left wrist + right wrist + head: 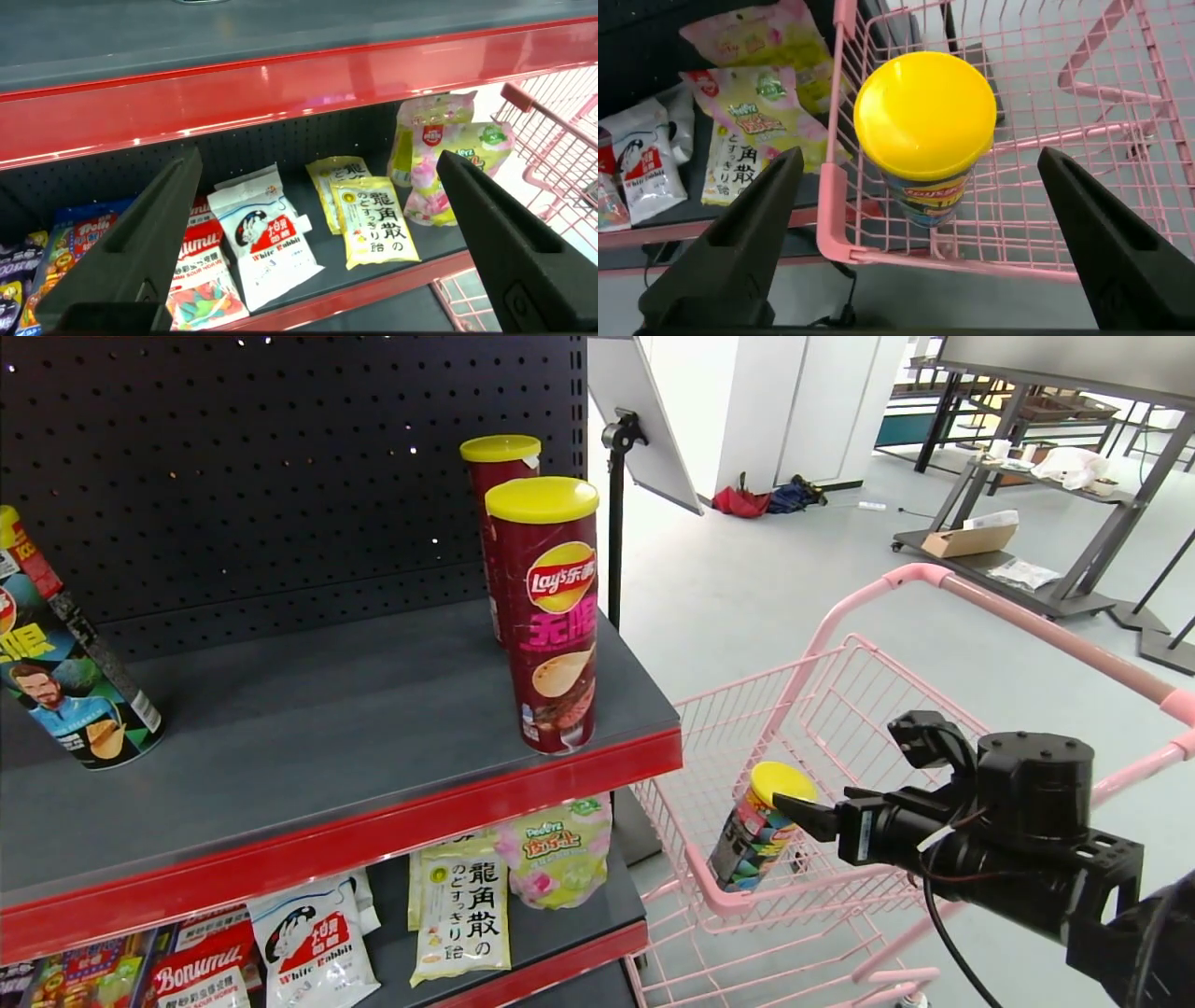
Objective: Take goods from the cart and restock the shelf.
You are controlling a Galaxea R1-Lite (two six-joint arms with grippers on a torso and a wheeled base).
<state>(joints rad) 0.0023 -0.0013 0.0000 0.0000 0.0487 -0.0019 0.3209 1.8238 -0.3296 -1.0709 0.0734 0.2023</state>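
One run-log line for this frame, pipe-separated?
phase: pre-grasp | right claw: open, aimed at yellow-lidded can in pink cart | left claw: open, facing lower-shelf snack packets | top shelf: two maroon cans

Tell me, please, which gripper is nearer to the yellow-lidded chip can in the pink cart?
Right. The right gripper is open just over the chip can in the pink cart; the left gripper, also open, faces snack packets on the lower shelf, outside the cart.

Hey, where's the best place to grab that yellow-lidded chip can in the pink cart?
Grip the chip can around its round body just under the yellow lid, coming from above: it stands in a corner of the cart, wire walls close, leaving the top free.
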